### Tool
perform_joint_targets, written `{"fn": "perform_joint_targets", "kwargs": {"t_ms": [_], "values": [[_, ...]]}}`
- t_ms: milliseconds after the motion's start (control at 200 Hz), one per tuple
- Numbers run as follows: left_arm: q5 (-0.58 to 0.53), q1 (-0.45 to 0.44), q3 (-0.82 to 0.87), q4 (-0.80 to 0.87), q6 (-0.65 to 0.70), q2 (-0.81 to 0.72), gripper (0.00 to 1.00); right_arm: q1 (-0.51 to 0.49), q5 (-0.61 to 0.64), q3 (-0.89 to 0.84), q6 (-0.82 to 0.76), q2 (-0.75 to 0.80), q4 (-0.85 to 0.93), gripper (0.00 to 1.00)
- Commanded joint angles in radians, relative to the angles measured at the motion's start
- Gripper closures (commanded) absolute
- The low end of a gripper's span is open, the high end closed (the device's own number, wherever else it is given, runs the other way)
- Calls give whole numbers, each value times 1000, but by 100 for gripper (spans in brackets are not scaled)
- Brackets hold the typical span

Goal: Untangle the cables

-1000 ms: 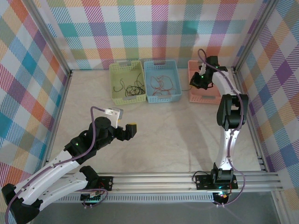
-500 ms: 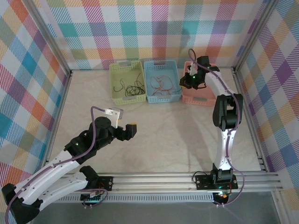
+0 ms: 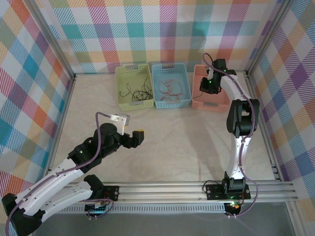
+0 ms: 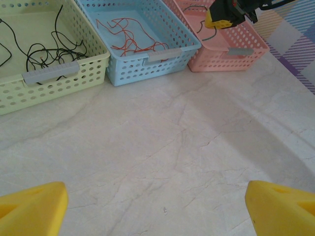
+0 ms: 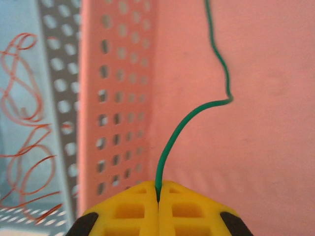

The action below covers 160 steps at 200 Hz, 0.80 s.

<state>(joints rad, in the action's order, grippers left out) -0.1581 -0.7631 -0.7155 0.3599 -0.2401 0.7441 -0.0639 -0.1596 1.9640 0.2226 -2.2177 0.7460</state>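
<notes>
Cables (image 3: 170,88) lying by colour in three baskets along the far side of the surface (image 4: 162,132). Black cables (image 4: 44,49) looped loosely in the pale green basket (image 4: 49,83) on the left. Red cables (image 4: 130,37) curled in the blue basket (image 4: 147,66) in the middle, just beside the green one. Green cable (image 5: 194,128) clamped between the pressed-together yellow tips of the right pincer (image 5: 157,196), running away in a bent line over the floor of the pink basket (image 5: 246,98) on the right, near its perforated wall on the blue-basket side. Cannot tell whether resting on that floor or hanging just above it. Left pincer (image 4: 157,204) spread wide, nothing between its yellow fingertips (image 4: 34,206), high over bare surface, well apart from all three baskets.
</notes>
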Motion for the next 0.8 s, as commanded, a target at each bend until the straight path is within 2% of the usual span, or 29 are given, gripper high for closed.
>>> {"fn": "perform_joint_targets", "kwargs": {"t_ms": [0, 145, 215, 250, 355, 440, 505, 610, 710, 795], "values": [[1, 9, 14, -33, -7, -6, 7, 3, 166, 9, -48, 30, 2, 100], [-7, 9, 10, -34, -5, -3, 7, 3, 226, 61, -71, -32, 15, 100], [-15, 9, 10, -40, -7, 1, 7, 0, 215, 92, -77, -64, 37, 96], [-22, 9, 9, -43, -6, 5, 7, 0, 202, 96, -78, -70, 43, 89], [-78, 10, -1, -38, -11, 20, 7, -16, 220, 74, -58, -49, 43, 57], [-177, 10, -12, -26, -22, 28, 4, -32, 224, -2, -59, 29, -15, 43], [-265, 12, -16, -23, -34, 29, 0, -45, 233, -56, -57, 100, -40, 37], [-412, 24, -22, -31, -36, 37, 0, -56, 242, -163, -24, 233, -85, 33], [-538, 67, -16, -56, -42, 65, 0, -56, 254, -334, 21, 394, -174, 29], [-584, 120, -15, -60, -44, 98, 0, -56, 281, -497, 40, 527, -260, 25]]}}
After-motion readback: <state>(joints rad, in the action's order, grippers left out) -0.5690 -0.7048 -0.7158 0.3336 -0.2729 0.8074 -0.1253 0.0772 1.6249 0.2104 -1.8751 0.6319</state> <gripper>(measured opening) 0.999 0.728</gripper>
